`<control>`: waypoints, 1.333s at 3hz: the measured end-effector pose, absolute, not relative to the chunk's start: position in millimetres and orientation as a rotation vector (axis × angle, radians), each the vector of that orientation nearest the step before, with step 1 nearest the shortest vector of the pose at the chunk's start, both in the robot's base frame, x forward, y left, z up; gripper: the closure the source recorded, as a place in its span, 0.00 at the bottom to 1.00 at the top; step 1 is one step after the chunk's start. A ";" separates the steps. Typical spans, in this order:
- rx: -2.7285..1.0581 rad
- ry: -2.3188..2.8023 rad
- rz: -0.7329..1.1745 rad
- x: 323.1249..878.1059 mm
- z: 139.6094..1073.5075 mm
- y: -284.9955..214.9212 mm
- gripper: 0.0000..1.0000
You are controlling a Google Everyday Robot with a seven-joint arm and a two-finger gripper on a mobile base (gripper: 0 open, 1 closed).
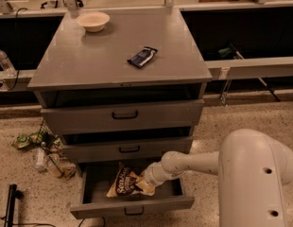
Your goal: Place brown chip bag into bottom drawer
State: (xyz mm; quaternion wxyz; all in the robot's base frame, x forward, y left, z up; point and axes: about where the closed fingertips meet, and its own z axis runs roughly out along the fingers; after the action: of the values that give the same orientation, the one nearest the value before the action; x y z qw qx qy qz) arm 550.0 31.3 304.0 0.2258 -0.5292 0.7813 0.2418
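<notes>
One brown chip bag [125, 183] sits in your open bottom drawer [132, 205], the lowest of three.
Your gripper [150, 178] touches the bag's right edge; you cannot tell if it grips.

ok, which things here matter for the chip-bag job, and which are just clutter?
Job:
- brown chip bag, lying inside the drawer
- bottom drawer, pulled open
- gripper, down in the drawer at the bag

Lying about:
- bowl and dark packet on the cabinet top
- litter on the floor, left of the cabinet
</notes>
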 end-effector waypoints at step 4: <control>-1.380 2.117 0.673 564.3 324.9 24.2 0.14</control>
State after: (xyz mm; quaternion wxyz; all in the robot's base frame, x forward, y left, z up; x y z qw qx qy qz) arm 564.3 24.2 324.9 0.2601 -0.5095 0.7817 0.2485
